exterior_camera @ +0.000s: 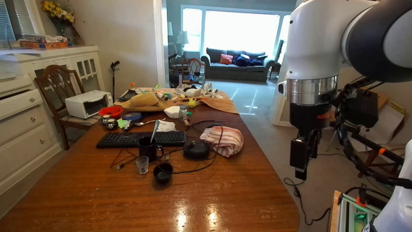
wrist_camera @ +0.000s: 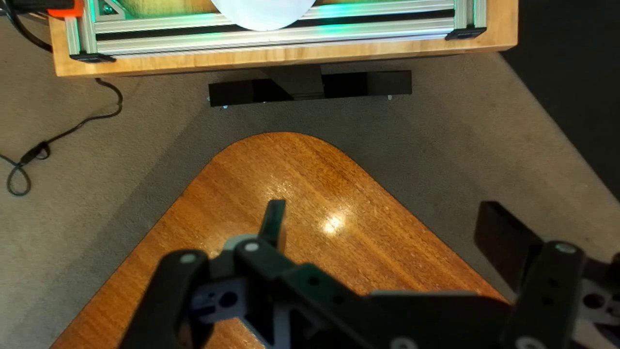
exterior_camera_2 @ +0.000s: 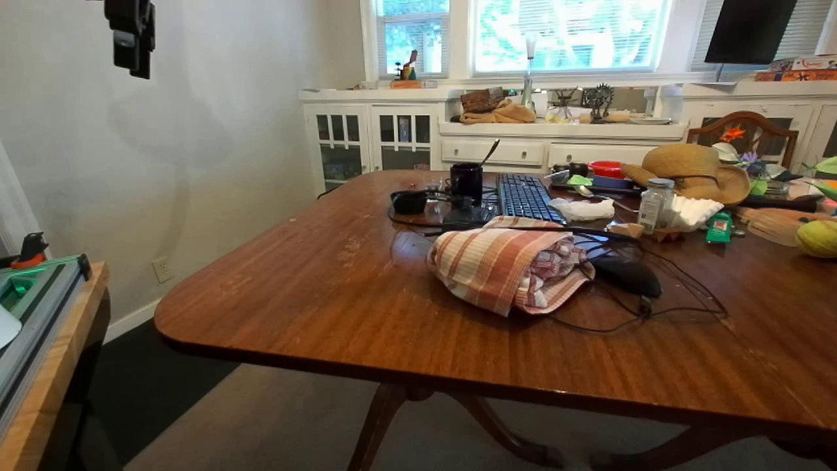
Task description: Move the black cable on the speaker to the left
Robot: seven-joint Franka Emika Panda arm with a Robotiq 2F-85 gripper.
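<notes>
The black cable [exterior_camera: 193, 170] lies in loose loops on the table. In an exterior view it runs past the round black puck and the cloth to the small black cup; it also shows across the cloth in an exterior view [exterior_camera_2: 543, 227]. The speaker [exterior_camera: 163, 174] is the round black puck between the mug and the cloth; it also shows in an exterior view [exterior_camera_2: 408, 203]. The cable's end at the cup is too small to make out. My gripper [exterior_camera: 300, 161] hangs high beside the table, far from both. In the wrist view the gripper [wrist_camera: 382, 225] is open and empty.
A striped cloth [exterior_camera: 223, 140], black puck [exterior_camera: 196, 150], black mug [exterior_camera: 148, 149] with a spoon, clear glass [exterior_camera: 142, 165] and keyboard [exterior_camera: 122, 139] surround the cable. A mouse [exterior_camera_2: 626, 275] lies beside the cloth. The table corner [wrist_camera: 286, 165] is below my gripper.
</notes>
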